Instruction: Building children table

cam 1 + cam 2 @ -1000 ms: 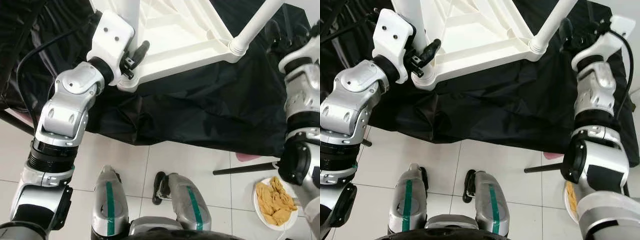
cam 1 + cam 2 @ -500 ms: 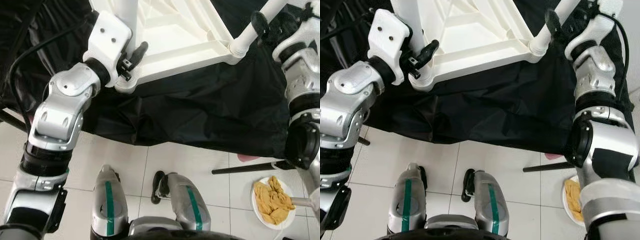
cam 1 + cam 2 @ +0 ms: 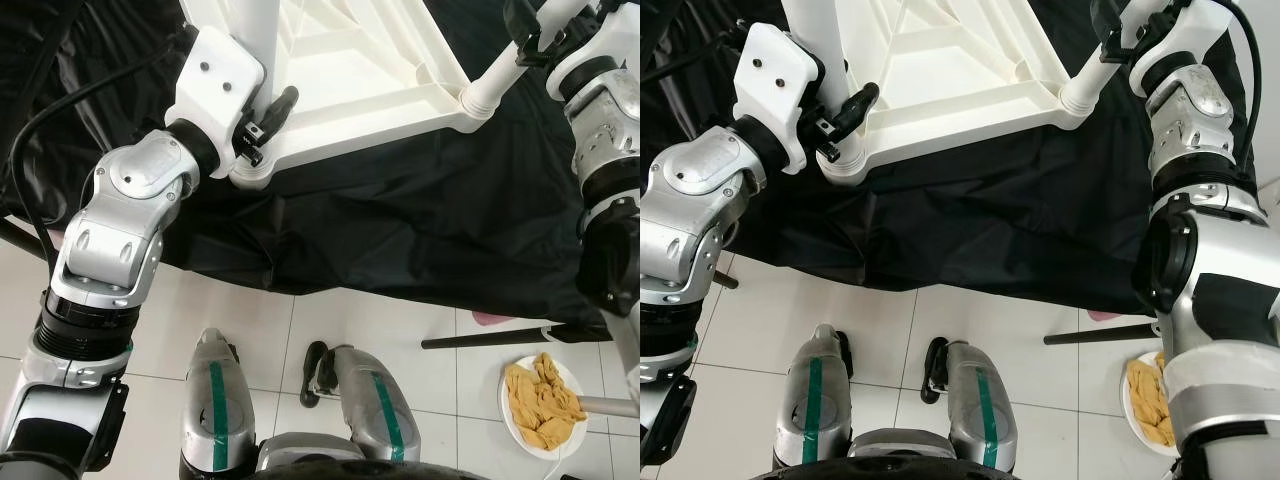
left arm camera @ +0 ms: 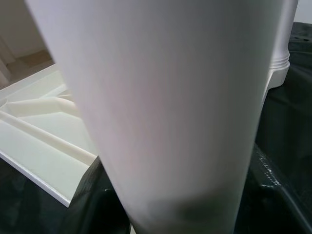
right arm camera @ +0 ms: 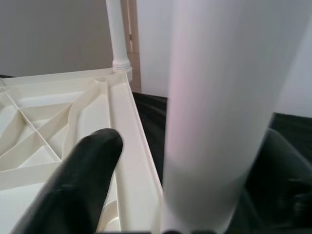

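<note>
The white plastic children's table (image 3: 350, 60) lies upside down on a black cloth (image 3: 400, 220), legs pointing up. My left gripper (image 3: 262, 98) is shut on the near left leg (image 3: 258, 25) just above its socket; that leg (image 4: 165, 112) sits very close in the left wrist view. My right gripper (image 3: 535, 28) straddles the near right leg (image 3: 495, 75). It is open: one black finger (image 5: 83, 180) stands apart from the leg (image 5: 219, 112), with the table's ribbed underside (image 5: 58, 122) showing in the gap. Another leg (image 5: 117, 34) stands at a far corner.
The black cloth hangs over the front edge toward the tiled floor. A white plate with a crumpled yellow-orange cloth (image 3: 543, 405) lies on the floor at the right, beside a black rod (image 3: 500, 338). My own silver legs (image 3: 300, 400) stand just below the cloth edge.
My right gripper has shifted a little sideways until its fingers straddle the near right leg. The left gripper has kept its hold and barely moved.
</note>
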Motion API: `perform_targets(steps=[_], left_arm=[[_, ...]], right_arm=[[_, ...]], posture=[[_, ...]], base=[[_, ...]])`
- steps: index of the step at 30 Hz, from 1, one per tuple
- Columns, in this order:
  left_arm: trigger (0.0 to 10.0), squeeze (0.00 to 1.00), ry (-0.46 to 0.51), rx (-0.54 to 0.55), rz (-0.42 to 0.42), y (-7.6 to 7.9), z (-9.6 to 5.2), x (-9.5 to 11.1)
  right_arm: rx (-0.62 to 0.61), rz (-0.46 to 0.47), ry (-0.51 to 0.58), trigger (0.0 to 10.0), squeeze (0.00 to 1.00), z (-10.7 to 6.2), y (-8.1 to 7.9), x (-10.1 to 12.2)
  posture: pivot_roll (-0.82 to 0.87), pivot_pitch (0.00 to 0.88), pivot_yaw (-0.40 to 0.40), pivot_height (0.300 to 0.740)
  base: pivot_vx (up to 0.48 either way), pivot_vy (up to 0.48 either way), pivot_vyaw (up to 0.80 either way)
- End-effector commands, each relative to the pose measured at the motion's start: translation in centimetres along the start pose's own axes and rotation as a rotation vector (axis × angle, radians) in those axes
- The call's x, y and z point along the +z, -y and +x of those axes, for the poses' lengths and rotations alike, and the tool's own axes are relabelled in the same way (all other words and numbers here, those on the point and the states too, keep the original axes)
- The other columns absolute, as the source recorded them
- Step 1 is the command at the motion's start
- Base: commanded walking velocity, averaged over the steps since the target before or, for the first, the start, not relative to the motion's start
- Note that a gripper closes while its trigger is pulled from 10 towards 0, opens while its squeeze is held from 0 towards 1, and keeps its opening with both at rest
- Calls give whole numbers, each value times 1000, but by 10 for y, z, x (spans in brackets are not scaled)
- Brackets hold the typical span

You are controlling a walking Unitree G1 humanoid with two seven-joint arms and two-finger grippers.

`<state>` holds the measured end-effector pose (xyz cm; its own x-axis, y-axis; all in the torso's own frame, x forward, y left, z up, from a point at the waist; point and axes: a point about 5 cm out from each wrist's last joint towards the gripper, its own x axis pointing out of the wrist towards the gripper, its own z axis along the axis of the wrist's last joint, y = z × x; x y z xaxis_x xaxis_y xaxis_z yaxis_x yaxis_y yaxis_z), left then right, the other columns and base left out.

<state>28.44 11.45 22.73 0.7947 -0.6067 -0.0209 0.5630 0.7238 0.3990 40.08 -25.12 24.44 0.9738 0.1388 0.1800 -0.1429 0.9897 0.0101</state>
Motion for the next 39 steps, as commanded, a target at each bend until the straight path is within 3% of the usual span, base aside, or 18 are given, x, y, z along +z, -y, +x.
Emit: perform_targets(steps=[1,12,27,36,39], left_arm=[[10000,0,-92,-106,61,11,-4,-13],[10000,0,-100,-112,60,11,-8,-14],[10000,0,-145,-69,96,-6,-13,-22],[10000,0,-171,-44,93,-13,-17,-28],[10000,0,-181,-28,95,-20,-18,-33]], right_arm=[[-18,9,-24,0,0,-2,7,0],[2,33,-26,0,0,-7,13,-3],[197,-11,136,0,0,-21,17,12],[187,-25,172,0,0,-31,21,10],[153,-32,199,0,0,-42,23,8]], posture=[[163,123,-145,740],[159,114,-139,740],[134,132,-138,740],[125,140,-137,740],[105,146,-119,740]], base=[[0,0,0],[0,0,0],[0,0,0],[0,0,0],[0,0,0]])
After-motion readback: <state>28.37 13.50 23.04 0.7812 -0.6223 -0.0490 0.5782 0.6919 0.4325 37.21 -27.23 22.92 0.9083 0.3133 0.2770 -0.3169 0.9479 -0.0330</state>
